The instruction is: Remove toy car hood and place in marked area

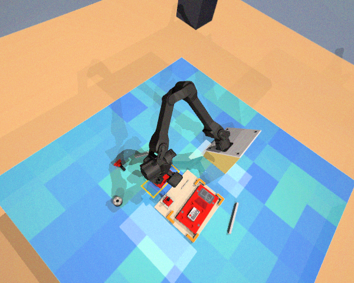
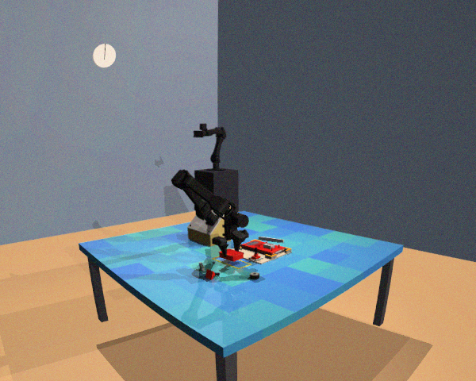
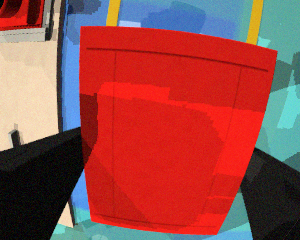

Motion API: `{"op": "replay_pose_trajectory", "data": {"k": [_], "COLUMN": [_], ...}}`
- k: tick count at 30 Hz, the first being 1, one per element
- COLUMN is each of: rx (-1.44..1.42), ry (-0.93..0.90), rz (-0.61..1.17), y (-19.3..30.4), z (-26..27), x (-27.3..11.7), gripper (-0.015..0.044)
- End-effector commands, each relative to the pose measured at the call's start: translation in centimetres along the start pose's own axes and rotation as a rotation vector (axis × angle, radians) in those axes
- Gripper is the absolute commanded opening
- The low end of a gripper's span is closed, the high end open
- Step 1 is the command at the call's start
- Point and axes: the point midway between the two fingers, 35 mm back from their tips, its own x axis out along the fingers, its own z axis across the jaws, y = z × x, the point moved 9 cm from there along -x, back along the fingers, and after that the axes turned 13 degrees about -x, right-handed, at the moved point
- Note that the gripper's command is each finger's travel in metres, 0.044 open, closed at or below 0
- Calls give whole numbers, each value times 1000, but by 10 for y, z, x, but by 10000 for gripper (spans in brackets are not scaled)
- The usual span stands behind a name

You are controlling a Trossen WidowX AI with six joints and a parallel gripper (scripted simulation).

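The red hood (image 1: 163,181) (image 2: 231,255) (image 3: 160,130) is between the fingers of my gripper (image 1: 164,179) (image 2: 230,250) (image 3: 167,154), which is shut on its two sides. The hood looks roughly level and a little above the table, over or close to the marked area; the exact height is hard to tell. The yellow outline of the marked area (image 1: 147,191) (image 3: 113,12) shows partly past the hood; the rest is hidden by the hood and the arm. The red toy car (image 1: 183,220) (image 2: 255,244) lies on a beige board (image 1: 176,194) (image 3: 25,90) beside the area.
A small red block with a black knob (image 1: 167,201) (image 2: 255,256) sits on the board's near corner. A wheel (image 1: 117,200) (image 2: 254,275) and a red-and-black part (image 1: 117,163) (image 2: 209,274) lie left of the area. A grey bar (image 1: 233,217) (image 2: 270,239) lies beyond the car.
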Motion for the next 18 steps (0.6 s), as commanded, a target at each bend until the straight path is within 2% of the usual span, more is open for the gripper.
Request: {"op": "replay_pose_trajectory", "data": {"k": [1,18], "rx": [-6,-6], "ry": [-1,-1], "rz": [-1,-1], "y": [0,0], "z": [0,0], "x": [2,10], "gripper": [0,0]}}
